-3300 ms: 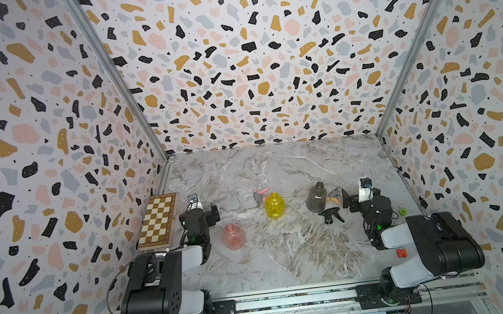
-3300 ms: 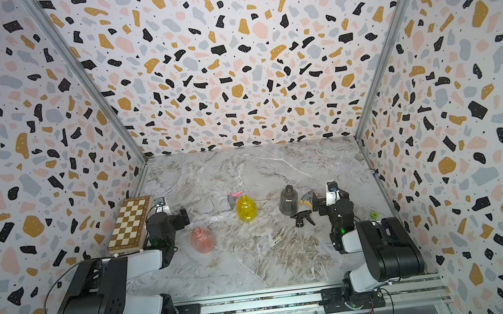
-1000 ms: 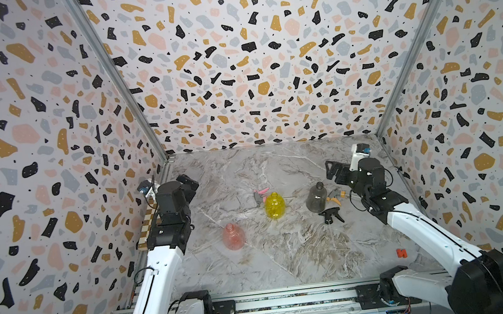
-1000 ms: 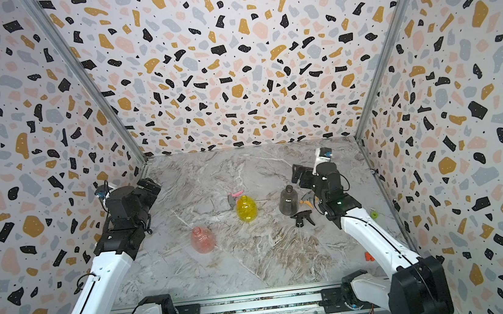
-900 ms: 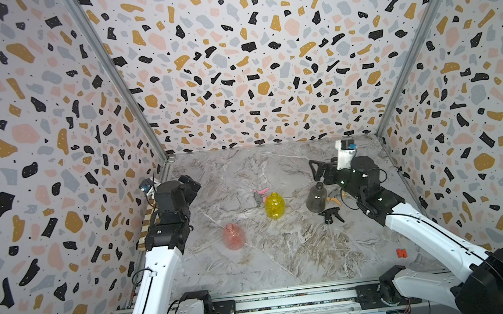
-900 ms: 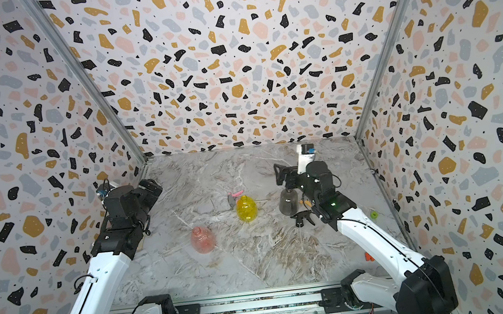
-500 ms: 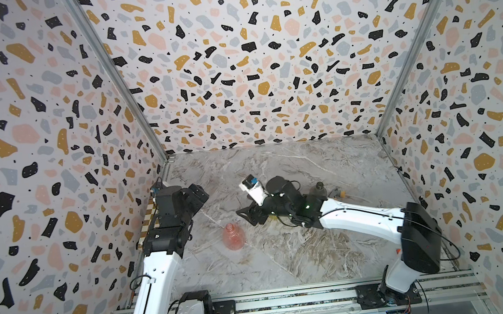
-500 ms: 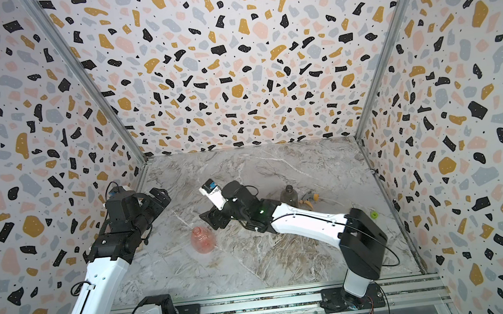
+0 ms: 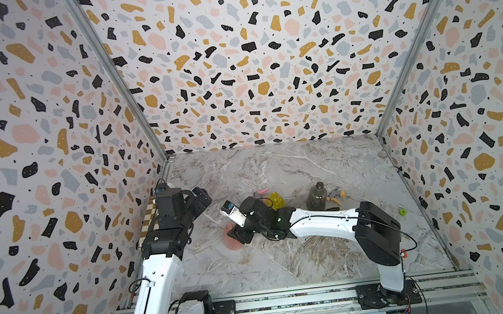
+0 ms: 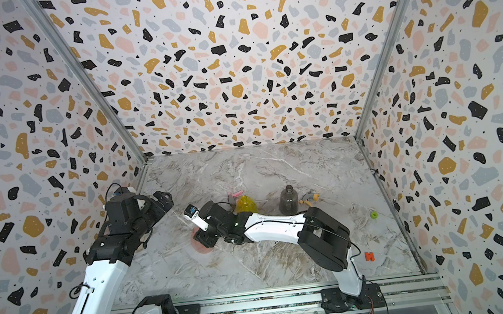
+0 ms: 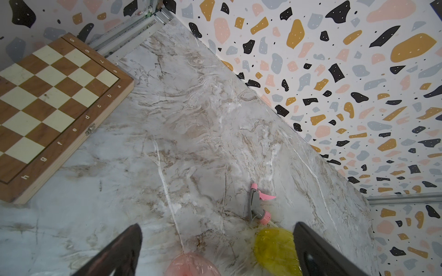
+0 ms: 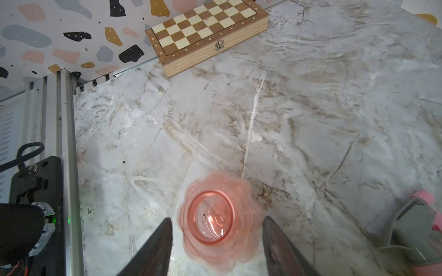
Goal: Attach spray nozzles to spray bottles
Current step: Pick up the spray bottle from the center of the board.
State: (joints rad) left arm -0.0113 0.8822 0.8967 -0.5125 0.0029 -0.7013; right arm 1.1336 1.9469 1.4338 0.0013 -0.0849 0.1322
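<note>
Spray bottle (image 12: 210, 219), pale pink, upright on tabletop (image 12: 311, 107): long axis vertical, open mouth pointing up. It sits at lower centre of the right wrist frame, between the released right jaws, with a gap on each side. Left jaws spread wide.

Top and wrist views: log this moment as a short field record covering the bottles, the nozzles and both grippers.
pink bottle: upright, mouth open, no nozzle
right gripper: open, jaws either side of pink bottle, contact unclear
left gripper: open, empty
yellow bottle: upright, pink-trigger nozzle lying beside it
grey bottle: upright, neck bare, orange-trigger nozzle lying beside it
chessboard: closed, nothing on it
</note>
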